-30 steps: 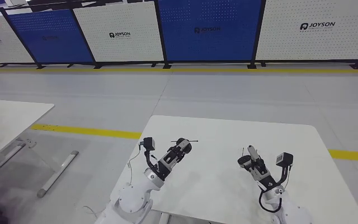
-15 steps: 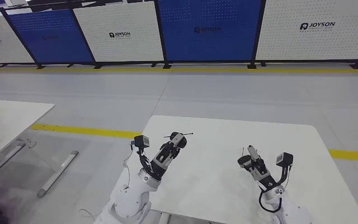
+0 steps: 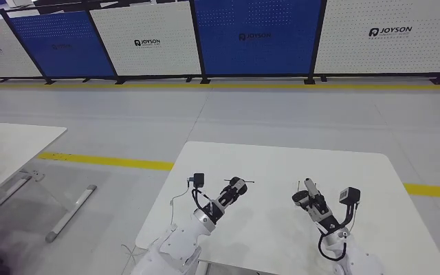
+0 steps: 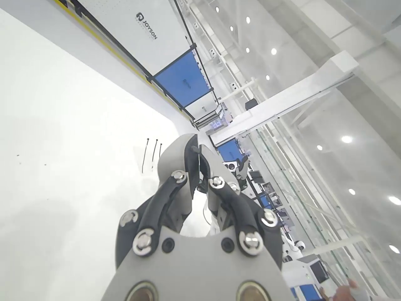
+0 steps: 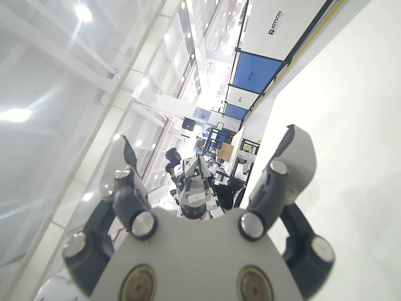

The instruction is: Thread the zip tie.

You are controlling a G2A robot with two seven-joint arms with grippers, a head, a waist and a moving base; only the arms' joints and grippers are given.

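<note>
My left gripper is shut on a thin black zip tie, held above the white table. In the top view the zip tie sticks out sideways from the fingertips towards the table's middle. My right gripper is held above the table's right part, open and wide apart, with nothing between its fingers. Three spare black zip ties lie side by side on the table beyond the left gripper.
The table's front edge runs close under both arms. Blue and white pegboard panels stand across the floor beyond a yellow line. Another white table stands to the far left.
My left arm first swung away to the left, then came back right and nearer the table's middle with the zip tie still held. The right arm has not moved.
</note>
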